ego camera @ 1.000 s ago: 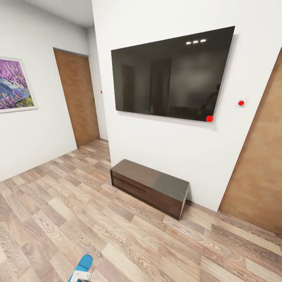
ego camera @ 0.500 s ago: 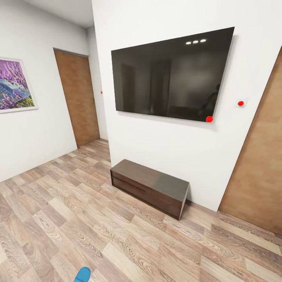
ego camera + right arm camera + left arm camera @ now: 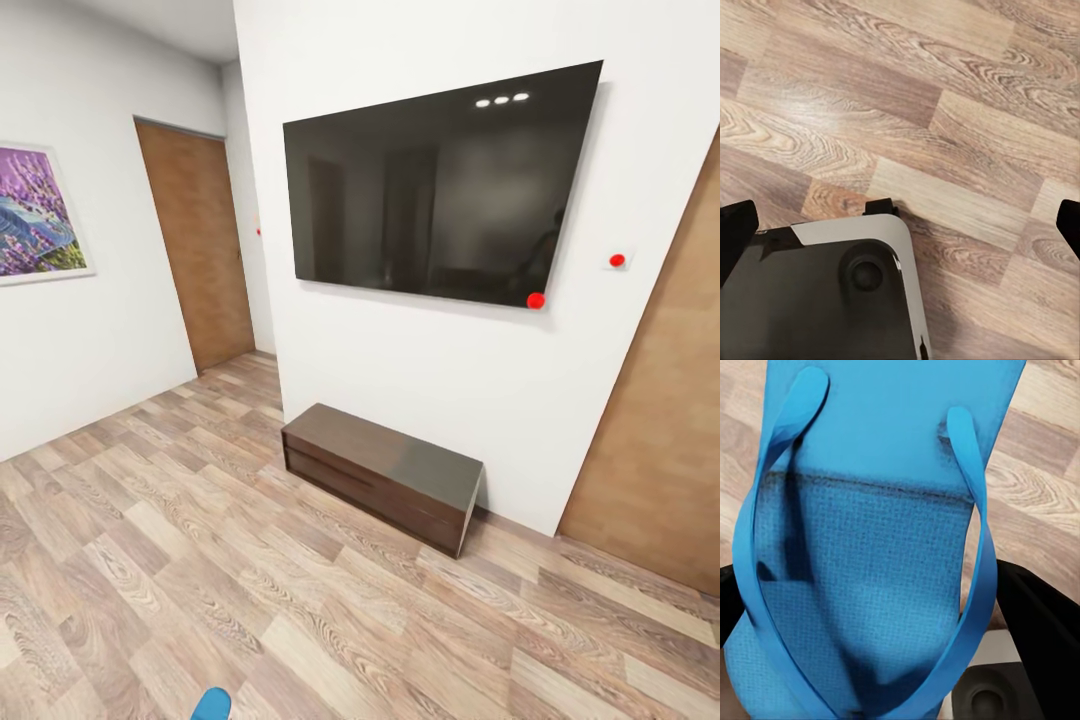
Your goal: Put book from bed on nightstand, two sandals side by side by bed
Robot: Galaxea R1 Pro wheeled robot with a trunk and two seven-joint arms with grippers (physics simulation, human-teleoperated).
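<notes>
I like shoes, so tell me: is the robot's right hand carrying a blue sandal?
No, the right gripper has only bare wood floor between its fingers; the sandal sits in the left gripper.

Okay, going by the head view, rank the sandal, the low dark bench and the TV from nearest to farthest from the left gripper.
1. The sandal, held in the left gripper, at the bottom edge.
2. The bench, on the floor against the wall ahead.
3. The TV, mounted on the wall above the bench.

Wall-mounted television (image 3: 440, 185); low dark bench (image 3: 382, 476) beneath; lavender picture (image 3: 38, 215).
</notes>
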